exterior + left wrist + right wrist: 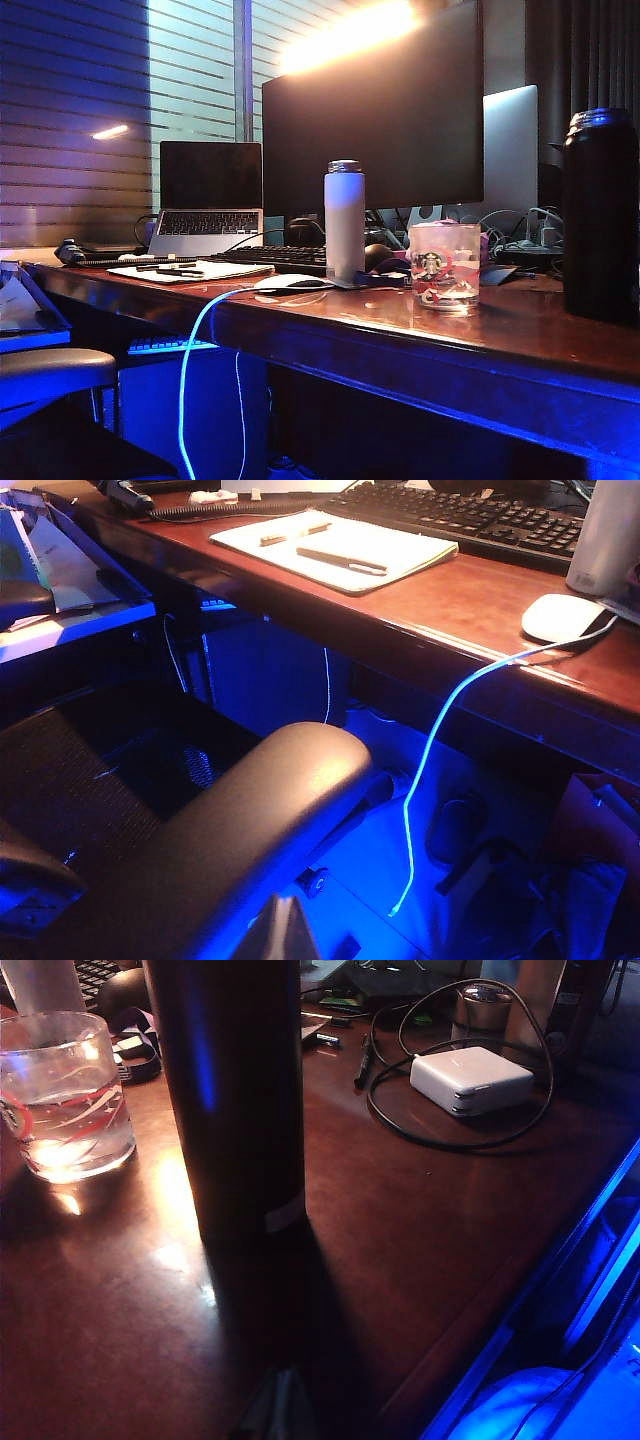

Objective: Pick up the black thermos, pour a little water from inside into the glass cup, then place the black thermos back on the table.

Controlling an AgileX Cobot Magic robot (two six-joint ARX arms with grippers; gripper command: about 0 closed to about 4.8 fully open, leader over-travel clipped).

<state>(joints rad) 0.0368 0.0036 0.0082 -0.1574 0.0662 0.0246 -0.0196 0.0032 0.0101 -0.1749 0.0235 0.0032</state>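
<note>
Dim room lit blue from below, bright glare above the monitor (372,105), slatted blinds (70,110) behind. Table (500,335): glossy reddish-brown wood with a thick front edge, reflecting the light. Thermos (600,215) upright on the table at the far right of the exterior view, lid off, untouched; in the right wrist view its dark body (235,1090) fills the centre. Cup (445,265) upright near the front edge, between the white bottle (344,220) and the thermos, apart from both (some clear liquid visible inside in the right wrist view (65,1095)). Behind: laptop (208,200), keyboard (285,257), notepad (190,270) with pens, white mouse (292,284), pale cable (195,350) hanging over the edge. White power adapter (470,1080) with looped cord on the wood beyond the thermos. Left gripper (280,930) low over a chair armrest (240,830) below table level, only a tip visible, fully closed. Right gripper (280,1405) just short of the thermos base, fully closed, holding nothing.
</note>
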